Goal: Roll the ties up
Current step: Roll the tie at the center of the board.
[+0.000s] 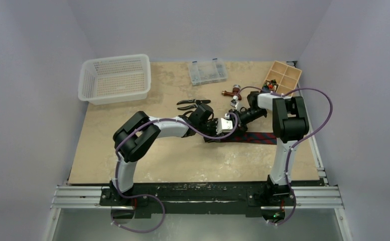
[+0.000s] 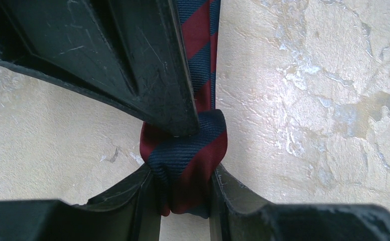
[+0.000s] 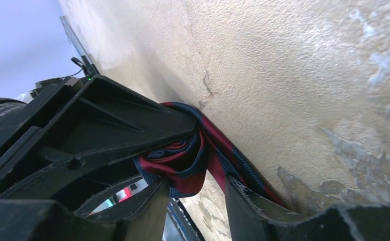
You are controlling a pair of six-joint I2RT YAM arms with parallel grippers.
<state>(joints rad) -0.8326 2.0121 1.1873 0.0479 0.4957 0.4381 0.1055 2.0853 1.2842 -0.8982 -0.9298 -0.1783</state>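
Note:
A navy tie with dark red stripes [image 1: 255, 138] lies as a flat strip on the beige table, its left end wound into a small roll [image 2: 185, 160]. My left gripper [image 2: 182, 187] is shut on this roll, one finger pressed on each side. The right gripper [image 3: 197, 185] reaches in from the opposite side, and one of its fingers [image 2: 132, 60] rests on top of the roll. Its jaws stand apart around the roll [image 3: 182, 160], with a gap on one side. The unrolled strip [image 3: 233, 155] runs past its right finger. In the top view both grippers meet near the table's middle [image 1: 223, 126].
Black-handled pliers [image 1: 190, 104] lie just behind the left gripper. A white mesh basket [image 1: 115, 78] stands at the back left, a clear plastic box [image 1: 208, 72] at the back middle and a wooden compartment box [image 1: 283, 78] at the back right. Small parts [image 1: 231, 92] lie close by.

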